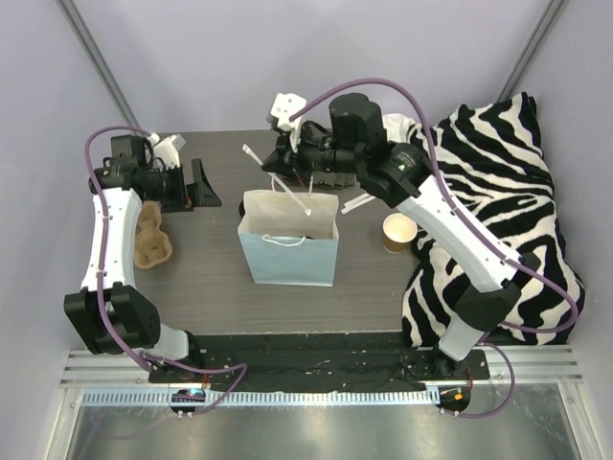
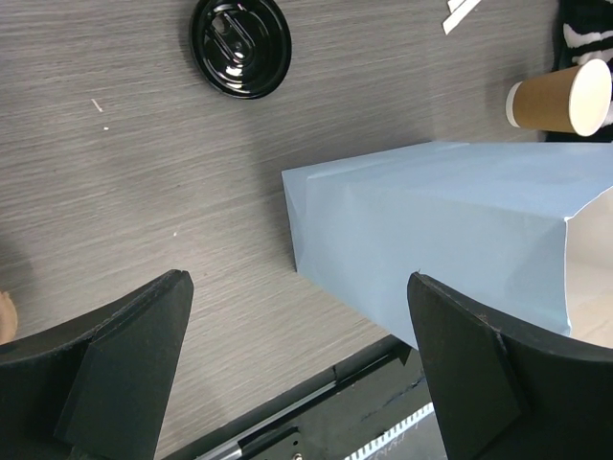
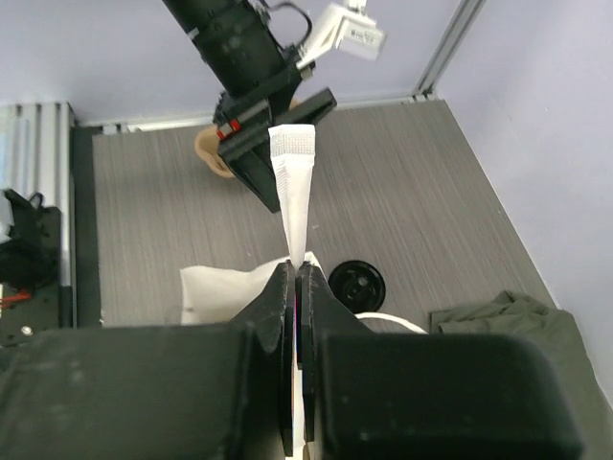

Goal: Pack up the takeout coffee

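The takeout coffee shows in the top and left wrist views. A blue paper bag [image 1: 287, 251] [image 2: 431, 216] stands open mid-table. My right gripper [image 1: 280, 165] [image 3: 297, 266] hovers just behind the bag's mouth, shut on a long white paper-wrapped stick [image 3: 292, 187] [image 1: 253, 153] that pokes out past its fingertips. The coffee's lidless tan cup [image 1: 399, 232] [image 2: 556, 96] stands right of the bag. A loose black lid [image 2: 239, 46] [image 3: 356, 285] lies flat on the table behind the bag. My left gripper [image 1: 187, 182] [image 2: 297, 278] is open at the far left with nothing between its fingers.
A brown pulp carrier [image 1: 150, 240] sits under the left arm at the table's left edge. A zebra-striped cloth [image 1: 498, 163] covers the right side. Another white stick [image 1: 357, 202] lies behind the cup.
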Controlling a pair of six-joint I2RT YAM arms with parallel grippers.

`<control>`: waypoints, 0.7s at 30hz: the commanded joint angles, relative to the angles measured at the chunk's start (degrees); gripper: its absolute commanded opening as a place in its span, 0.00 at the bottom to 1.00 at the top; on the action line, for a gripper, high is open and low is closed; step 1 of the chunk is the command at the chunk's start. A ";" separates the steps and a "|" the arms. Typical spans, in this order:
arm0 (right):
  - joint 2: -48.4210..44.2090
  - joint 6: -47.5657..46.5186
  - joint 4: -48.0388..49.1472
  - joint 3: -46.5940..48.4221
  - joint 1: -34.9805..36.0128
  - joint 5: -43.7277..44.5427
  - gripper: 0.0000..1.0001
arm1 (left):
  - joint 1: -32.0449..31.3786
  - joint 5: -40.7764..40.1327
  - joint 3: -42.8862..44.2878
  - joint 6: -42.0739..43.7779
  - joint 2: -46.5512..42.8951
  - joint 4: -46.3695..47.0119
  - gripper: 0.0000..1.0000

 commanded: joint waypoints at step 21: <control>-7.37 -14.93 10.63 -26.34 0.44 8.91 0.19 | 0.54 3.56 0.96 -0.61 0.43 3.02 1.00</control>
